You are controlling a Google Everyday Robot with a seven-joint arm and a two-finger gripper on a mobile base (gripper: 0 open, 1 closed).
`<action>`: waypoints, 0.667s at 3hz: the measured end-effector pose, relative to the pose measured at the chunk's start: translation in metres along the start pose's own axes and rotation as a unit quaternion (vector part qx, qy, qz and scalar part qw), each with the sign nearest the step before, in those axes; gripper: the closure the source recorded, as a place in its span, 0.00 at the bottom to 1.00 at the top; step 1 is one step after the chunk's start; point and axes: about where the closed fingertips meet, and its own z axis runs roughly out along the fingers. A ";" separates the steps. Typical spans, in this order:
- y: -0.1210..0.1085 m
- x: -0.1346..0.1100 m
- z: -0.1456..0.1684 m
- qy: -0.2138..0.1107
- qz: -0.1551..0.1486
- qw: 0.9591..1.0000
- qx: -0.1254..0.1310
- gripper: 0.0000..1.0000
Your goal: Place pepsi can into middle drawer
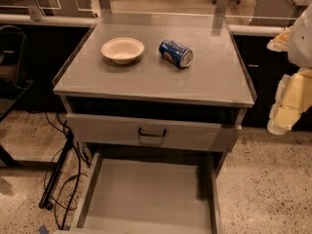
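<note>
A pepsi can (176, 53) lies on its side on the cabinet top (146, 79), just right of a cream bowl (122, 49) and apart from it, its silver end turned toward the front right. Tipped over like that it is free to roll, so a grasp across its body looks the safer choice. Below, past the shut drawer front (152, 132) with its loop handle, the middle drawer (146, 199) stands pulled out, its flat grey floor exposed to receive the can. The gripper (287, 99) hangs at the right edge of the view, off the cabinet's side and well apart from the can; it is open. The pick-up, by this showing, has not yet begun
</note>
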 end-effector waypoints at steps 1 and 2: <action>0.000 -0.001 0.000 0.000 -0.001 1.000 0.001 0.00; -0.010 -0.019 0.002 -0.001 -0.033 0.999 0.019 0.00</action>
